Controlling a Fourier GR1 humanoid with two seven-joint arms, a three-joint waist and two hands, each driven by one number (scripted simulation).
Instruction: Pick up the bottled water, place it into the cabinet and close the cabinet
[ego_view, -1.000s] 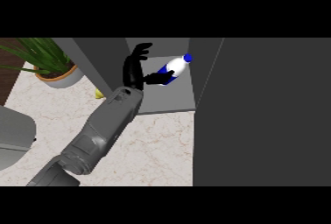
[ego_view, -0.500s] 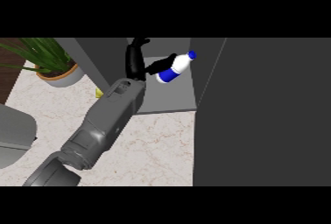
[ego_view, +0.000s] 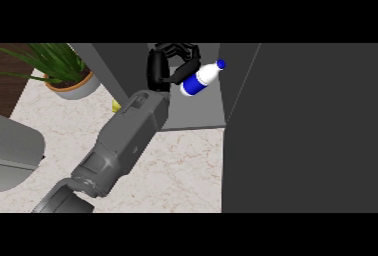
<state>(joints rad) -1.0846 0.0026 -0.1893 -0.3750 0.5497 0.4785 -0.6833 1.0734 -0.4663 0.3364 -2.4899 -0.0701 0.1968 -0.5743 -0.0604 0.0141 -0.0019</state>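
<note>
Blue-banded bottled water (ego_view: 199, 81) tilts, apparently inside the open cabinet (ego_view: 193, 119).

Potted plant (ego_view: 69, 85) at upper left, marbled counter (ego_view: 184, 165), grey object (ego_view: 15, 155) at left edge

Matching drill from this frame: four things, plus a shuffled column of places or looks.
Things:
1. bottled water
2. potted plant
3. cabinet door
4. left hand

Places or looks:
A. dark panel filling the view's right
B. black, just left of the bottle
C. white with a blue label and cap, tilted
D. on the counter, at the view's upper left

Pairs: 1-C, 2-D, 3-A, 4-B
</note>
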